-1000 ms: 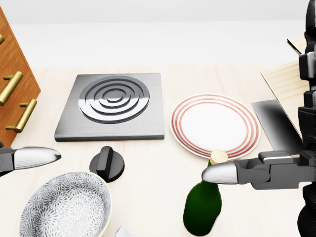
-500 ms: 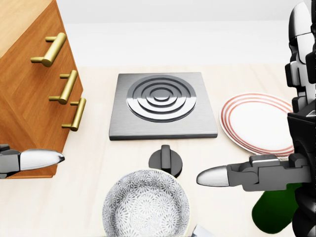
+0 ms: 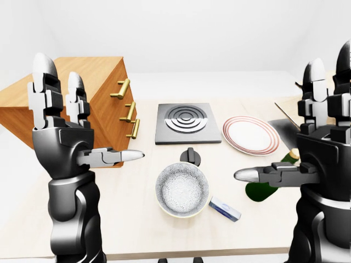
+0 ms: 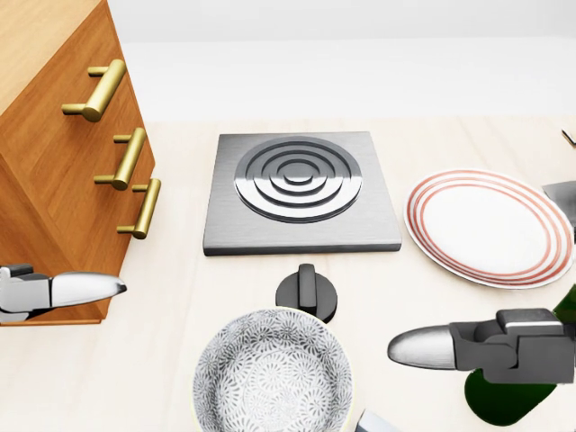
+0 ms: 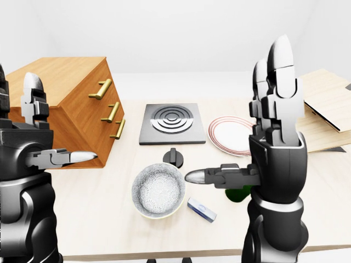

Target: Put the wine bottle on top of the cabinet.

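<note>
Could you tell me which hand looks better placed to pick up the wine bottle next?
Probably the right hand: it is open and raised right beside the wine bottle, which lies on the table's right side. The left hand, also open, is near the cabinet.

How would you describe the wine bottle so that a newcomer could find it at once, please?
Start at the wooden cabinet at the left-eye view's left and cross the table past the hob to the red-ringed plate. Just below it, partly hidden by the right hand, lies the wine bottle, the only dark green thing there.
</note>
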Motion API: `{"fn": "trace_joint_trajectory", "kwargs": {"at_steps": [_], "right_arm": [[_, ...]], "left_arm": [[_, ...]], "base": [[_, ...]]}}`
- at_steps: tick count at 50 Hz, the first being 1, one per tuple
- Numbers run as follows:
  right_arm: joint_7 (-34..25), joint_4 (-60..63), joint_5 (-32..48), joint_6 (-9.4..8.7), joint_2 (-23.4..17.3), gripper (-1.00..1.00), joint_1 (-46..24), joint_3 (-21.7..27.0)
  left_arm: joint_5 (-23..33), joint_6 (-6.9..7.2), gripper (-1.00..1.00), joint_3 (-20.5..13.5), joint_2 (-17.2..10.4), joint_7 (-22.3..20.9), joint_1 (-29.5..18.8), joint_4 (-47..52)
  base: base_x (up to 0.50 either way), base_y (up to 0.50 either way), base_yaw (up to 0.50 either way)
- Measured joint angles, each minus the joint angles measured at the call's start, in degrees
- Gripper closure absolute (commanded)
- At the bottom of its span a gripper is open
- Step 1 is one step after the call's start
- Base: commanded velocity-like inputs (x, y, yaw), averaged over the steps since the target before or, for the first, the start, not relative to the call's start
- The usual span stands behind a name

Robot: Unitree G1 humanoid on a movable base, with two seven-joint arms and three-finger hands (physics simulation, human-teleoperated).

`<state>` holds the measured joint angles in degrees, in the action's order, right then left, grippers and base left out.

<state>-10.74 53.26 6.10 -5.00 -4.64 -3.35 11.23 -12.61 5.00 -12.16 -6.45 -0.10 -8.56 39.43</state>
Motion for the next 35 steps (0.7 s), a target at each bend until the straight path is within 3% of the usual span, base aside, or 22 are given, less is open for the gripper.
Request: {"fn": "trace_joint_trajectory", "kwargs": {"at_steps": [8, 14, 35], "right_arm": [[-4.3, 0.6, -5.2, 0.0, 3.0, -1.0, 7.2, 12.1], [-6.3, -0.7, -7.4, 0.0, 4.6, -1.0, 10.7, 17.6], [-8.3, -8.6, -10.6, 0.0, 6.7, -1.0, 15.7, 24.4]], "left_arm": [[-0.5, 0.0, -1.0, -0.8, -0.3, -0.3, 0.2, -2.0], [-0.7, 0.0, -1.0, -1.3, -0.6, -0.4, 0.2, -3.1], [-0.9, 0.0, -1.0, -1.6, -0.9, -0.5, 0.2, -5.0]], "base": [[0.0, 0.0, 0.0], [0.0, 0.0, 0.0], [0.0, 0.0, 0.0]]}}
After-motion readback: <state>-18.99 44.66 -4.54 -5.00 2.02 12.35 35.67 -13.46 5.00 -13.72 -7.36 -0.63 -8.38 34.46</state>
